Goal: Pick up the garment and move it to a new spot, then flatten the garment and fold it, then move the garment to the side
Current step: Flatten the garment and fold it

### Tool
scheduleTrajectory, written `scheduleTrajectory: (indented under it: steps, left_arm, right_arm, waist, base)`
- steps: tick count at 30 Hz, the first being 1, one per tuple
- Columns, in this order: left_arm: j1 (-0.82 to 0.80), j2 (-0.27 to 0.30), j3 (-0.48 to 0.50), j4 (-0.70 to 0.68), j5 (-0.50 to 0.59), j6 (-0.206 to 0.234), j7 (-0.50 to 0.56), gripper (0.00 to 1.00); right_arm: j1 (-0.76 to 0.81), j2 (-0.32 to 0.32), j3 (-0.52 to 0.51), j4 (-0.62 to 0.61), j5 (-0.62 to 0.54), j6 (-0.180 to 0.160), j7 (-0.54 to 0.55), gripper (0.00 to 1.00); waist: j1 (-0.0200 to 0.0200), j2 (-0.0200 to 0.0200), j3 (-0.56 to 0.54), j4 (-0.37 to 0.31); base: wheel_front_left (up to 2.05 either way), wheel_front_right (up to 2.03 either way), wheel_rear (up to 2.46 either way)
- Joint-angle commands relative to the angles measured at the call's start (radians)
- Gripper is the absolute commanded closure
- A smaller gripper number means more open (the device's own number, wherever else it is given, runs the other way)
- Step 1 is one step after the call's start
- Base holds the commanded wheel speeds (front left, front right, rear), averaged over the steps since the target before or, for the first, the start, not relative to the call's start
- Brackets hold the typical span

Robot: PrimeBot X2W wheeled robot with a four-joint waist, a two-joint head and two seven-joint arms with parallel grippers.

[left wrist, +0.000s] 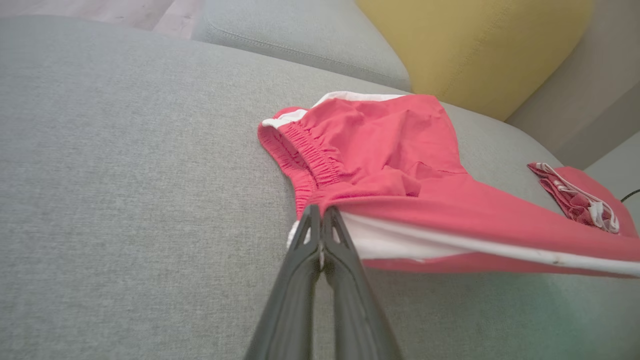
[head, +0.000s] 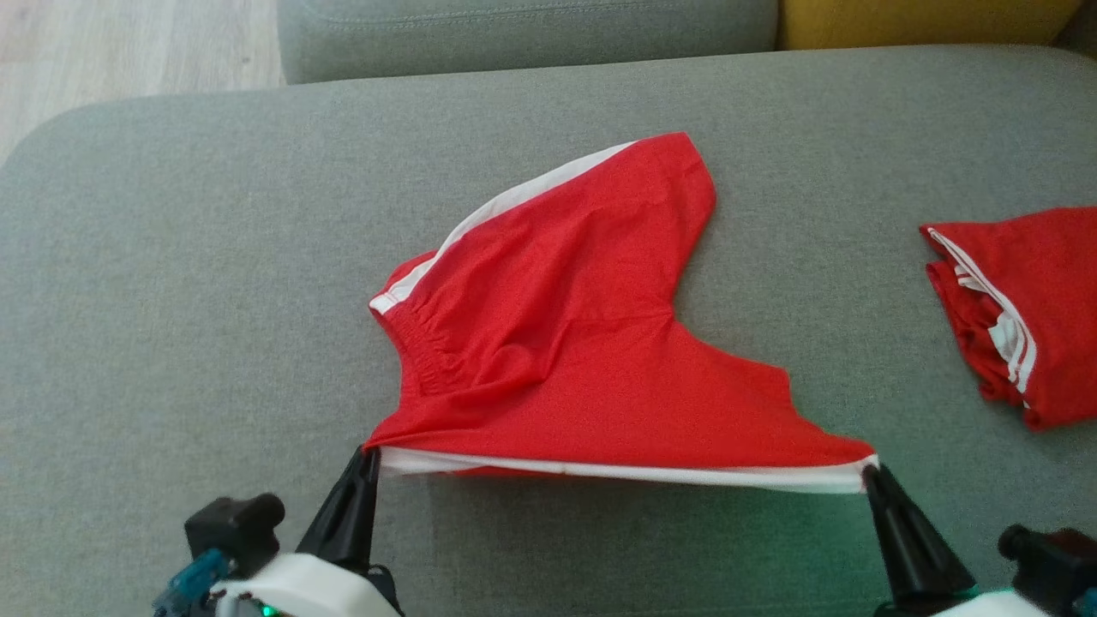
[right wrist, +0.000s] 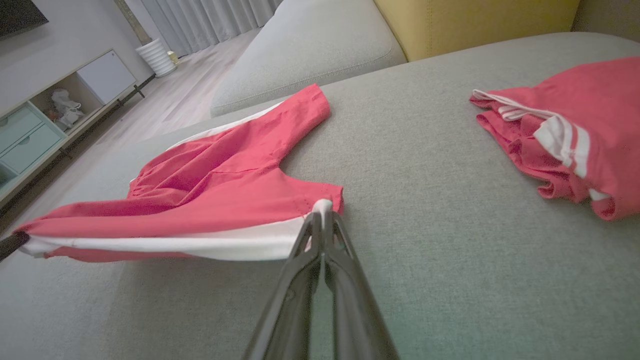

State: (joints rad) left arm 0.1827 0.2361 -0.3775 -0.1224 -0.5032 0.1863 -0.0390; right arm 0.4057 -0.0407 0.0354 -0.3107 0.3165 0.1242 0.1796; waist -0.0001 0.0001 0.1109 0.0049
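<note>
Holding red shorts (head: 566, 343) by the white-striped near edge. Left gripper (head: 370, 456) is clamped on the 7 o'clock corner, right gripper (head: 870, 476) on the 5 o'clock corner, and the edge is taut between them. Rest lies mid grey sofa seat (head: 171, 300), one leg toward 12 o'clock. Looks light, limp and likely to bunch, so corner grips suit it. Second red garment (head: 1020, 308) at 3 o'clock, well apart.

Soft even daylight, faint shadows, sharp focus (wrist-view edges warped)
</note>
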Motion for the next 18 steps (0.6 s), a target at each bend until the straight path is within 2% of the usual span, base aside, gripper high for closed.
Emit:
scheduleTrajectory:
  steps: [1,5,9,11,18]
  left_arm:
    - [-0.039,0.019,0.042,-0.035,-0.001,0.012,-0.001,1.0]
    - [-0.089,0.016,0.031,-0.022,-0.011,-0.006,0.024,1.0]
    - [-0.2,0.003,0.016,0.02,-0.023,-0.04,0.052,1.0]
    - [-0.286,-0.031,0.015,0.071,-0.073,-0.075,0.077,1.0]
    - [-0.484,-0.073,0.038,0.215,-0.114,-0.122,0.073,1.0]
  right_arm:
    - [-0.029,-0.011,0.0,-0.038,-0.002,0.007,-0.001,1.0]
    - [-0.123,-0.017,-0.023,-0.006,-0.005,0.007,0.003,1.0]
    - [-0.285,-0.073,-0.021,0.078,0.006,0.007,0.009,1.0]
    - [-0.441,-0.127,0.007,0.173,0.019,0.007,0.018,1.0]
    - [-0.83,-0.225,0.152,0.444,0.09,0.007,0.014,1.0]
  waist:
    - [0.0001,-0.0001,0.003,0.002]
    - [0.0001,-0.0001,0.028,0.001]
    - [0.0001,-0.0001,0.073,0.013]
    - [0.0001,-0.0001,0.109,0.022]
    - [0.0001,-0.0001,0.189,0.063]
  base:
    - [0.0,0.0,0.0]
    - [0.0,0.0,0.0]
    - [0.0,0.0,0.0]
    - [0.0,0.0,0.0]
    - [0.0,0.0,0.0]
